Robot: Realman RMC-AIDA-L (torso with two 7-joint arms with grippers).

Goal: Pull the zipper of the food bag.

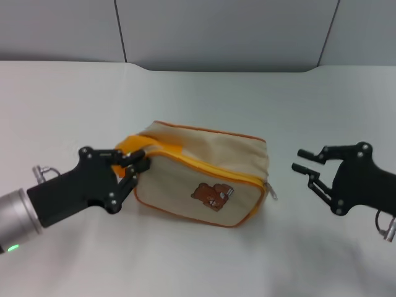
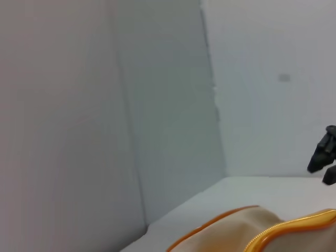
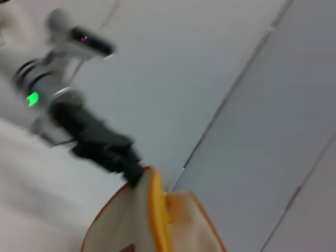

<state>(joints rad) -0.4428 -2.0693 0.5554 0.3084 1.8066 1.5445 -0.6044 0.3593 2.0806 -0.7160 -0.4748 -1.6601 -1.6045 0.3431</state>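
The beige food bag lies on the white table, bear patch facing me. Its orange-yellow zipper runs along the top front edge to a small silver pull tab at the bag's right end. My left gripper is shut on the orange-yellow strap loop at the bag's left end. My right gripper is nearly shut and empty, a short way right of the pull tab, not touching it. The right wrist view shows the bag and the left gripper at the strap.
The white table ends at a grey panelled wall behind. The left wrist view shows the bag's top and the right gripper's fingers far off.
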